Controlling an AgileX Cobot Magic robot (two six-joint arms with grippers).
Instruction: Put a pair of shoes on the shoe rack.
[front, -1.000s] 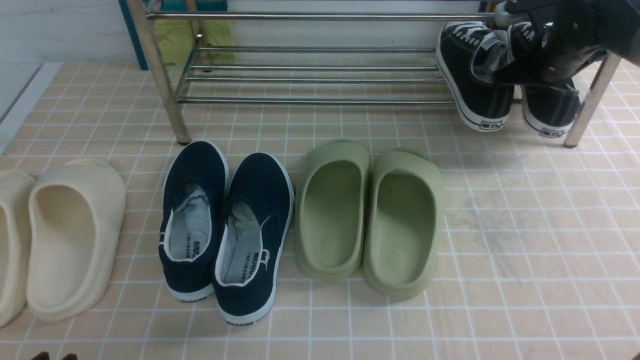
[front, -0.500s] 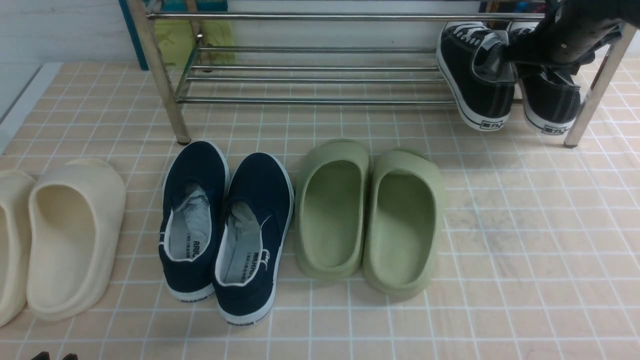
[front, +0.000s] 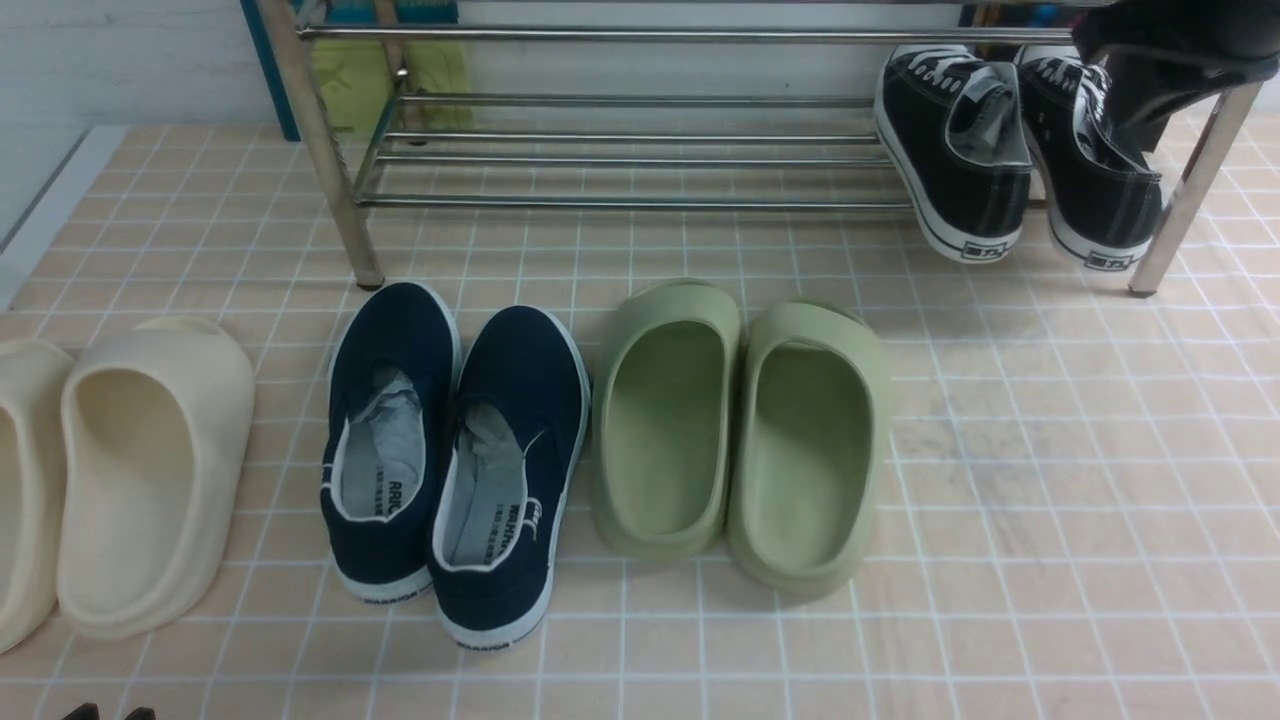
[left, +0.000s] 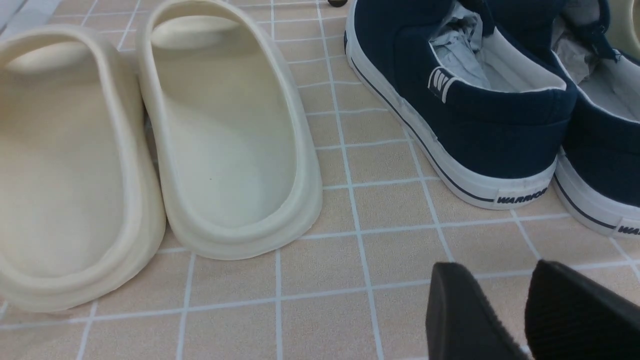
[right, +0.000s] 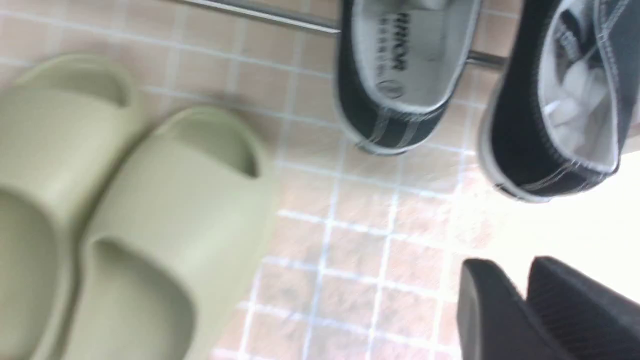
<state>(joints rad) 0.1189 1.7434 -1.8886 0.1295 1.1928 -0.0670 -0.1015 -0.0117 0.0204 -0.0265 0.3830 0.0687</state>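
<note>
The two black sneakers stand side by side at the right end of the shoe rack (front: 620, 33), on its lower bars. The left sneaker (front: 955, 150) and right sneaker (front: 1095, 170) have their heels hanging over the front bar. Both also show in the right wrist view, the left one (right: 395, 65) and the right one (right: 550, 115). My right arm (front: 1160, 45) hangs above and to the right of them, touching neither. My right gripper (right: 515, 265) is slightly open and empty. My left gripper (left: 500, 270) is low over the tiled floor, near the navy shoes, jaws partly open and empty.
On the floor in front of the rack lie cream slippers (front: 120, 470), navy slip-ons (front: 455, 450) and green slippers (front: 740, 430). The rack's right front leg (front: 1185, 200) stands next to the right sneaker. Bare tiles lie to the right of the green slippers.
My right gripper has let go of the sneakers and drawn up and to the right. The sneakers have settled on the rack. The left arm has not moved.
</note>
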